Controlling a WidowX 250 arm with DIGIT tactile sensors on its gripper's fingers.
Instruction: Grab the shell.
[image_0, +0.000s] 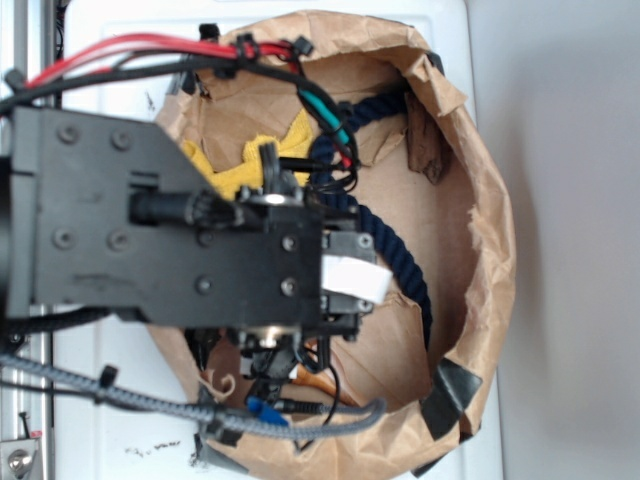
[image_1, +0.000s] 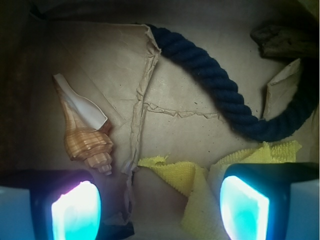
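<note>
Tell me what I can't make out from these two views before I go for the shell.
- Shell: exterior view hides most of it under the arm; only the wrist view shows it whole.
- Claw: open, but its fingertips are cut off by the wrist view's bottom edge, so height above the paper is unclear.
- Yellow cloth: partly behind the right finger.
- Navy rope: its end runs off the right edge.
- Wood piece: dim, cropped at the corner.
</note>
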